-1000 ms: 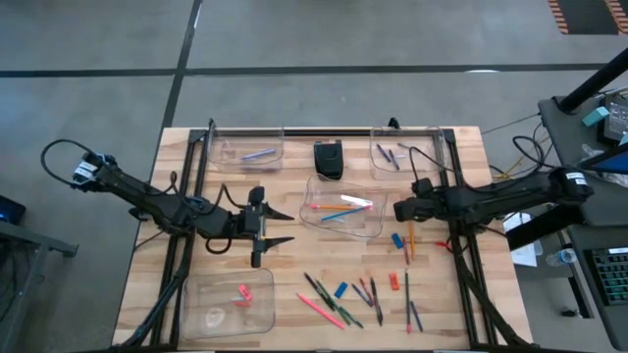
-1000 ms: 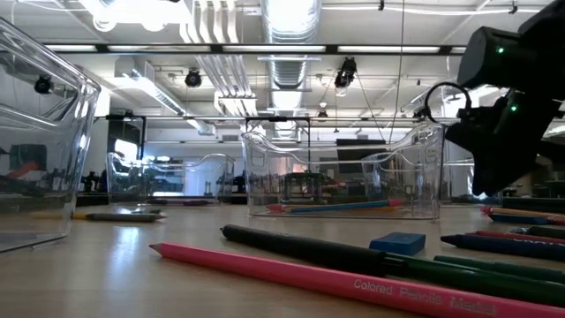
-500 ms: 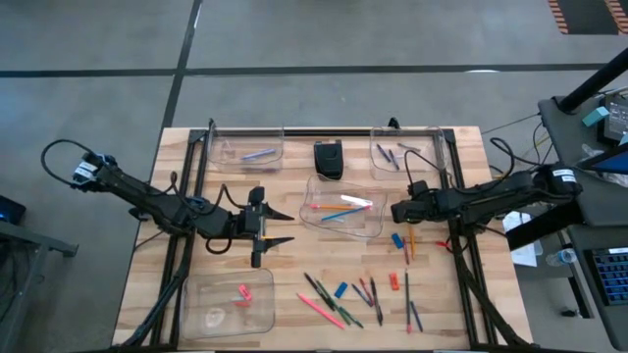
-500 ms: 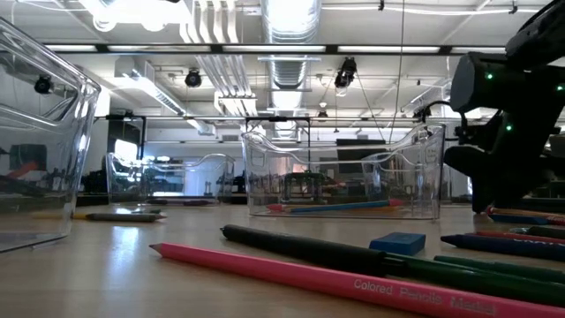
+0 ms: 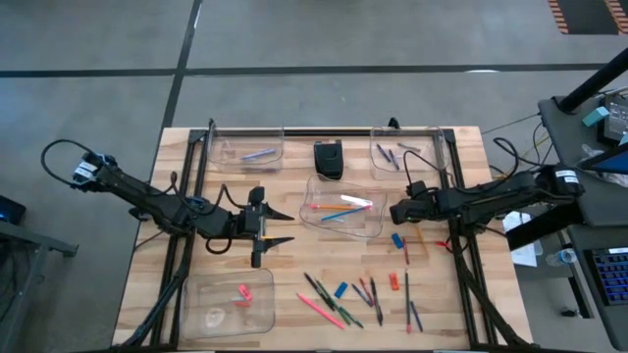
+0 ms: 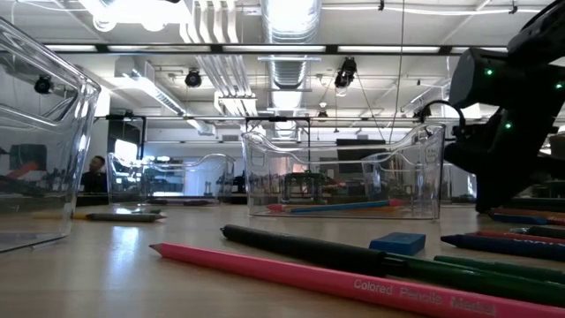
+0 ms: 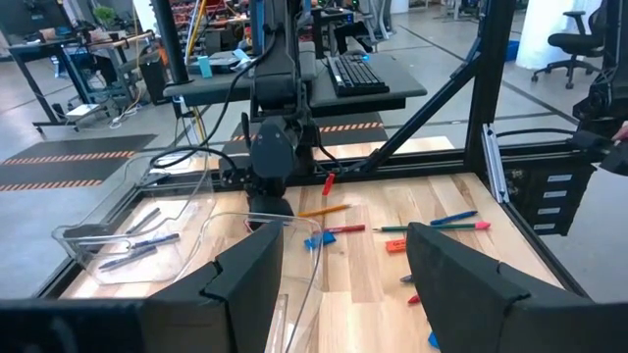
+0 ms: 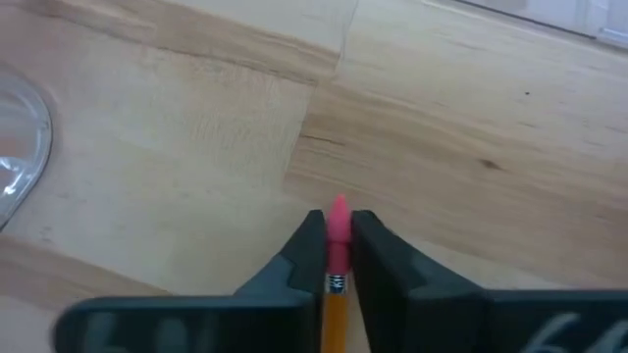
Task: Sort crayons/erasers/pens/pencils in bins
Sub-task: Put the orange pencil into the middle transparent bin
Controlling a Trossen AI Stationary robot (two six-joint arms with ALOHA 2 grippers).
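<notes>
While gripped: pencil [image 8: 336, 284] lies along right claw [image 8: 337, 230], pink eraser tip forward.
Change: claw was open, now clamped.
Left claw [image 5: 277, 226]: open, empty.

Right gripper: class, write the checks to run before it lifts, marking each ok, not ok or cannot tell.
1. Right gripper fingers shut on the orange pencil: ok.
2. Pencil centred between the fingers: ok.
3. Grip at the pencil's middle: not ok, it holds the pink-tipped end.
4. Centre bin holding pencils lies beside the gripper: ok.
5. Left gripper open, apart from that bin: ok.
</notes>
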